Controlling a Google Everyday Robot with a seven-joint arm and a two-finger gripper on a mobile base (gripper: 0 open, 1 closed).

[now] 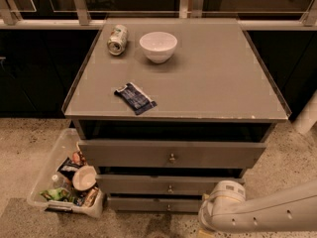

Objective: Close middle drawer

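Note:
The grey cabinet has three drawers with small brass knobs. The middle drawer (163,185) is pushed in, its flat front standing only slightly out from the cabinet, below the taller top drawer (171,153) and above the bottom drawer (158,205). My gripper (214,208) is at the end of the white arm that comes in from the lower right. It sits low, against the right end of the middle and bottom drawer fronts. Its fingers are hidden behind the white wrist.
On the cabinet top (223,83) lie a tipped can (118,39), a white bowl (158,46) and a dark blue snack packet (135,97). A clear bin of snacks (67,182) stands on the floor left of the drawers. A white post (308,114) stands at the right.

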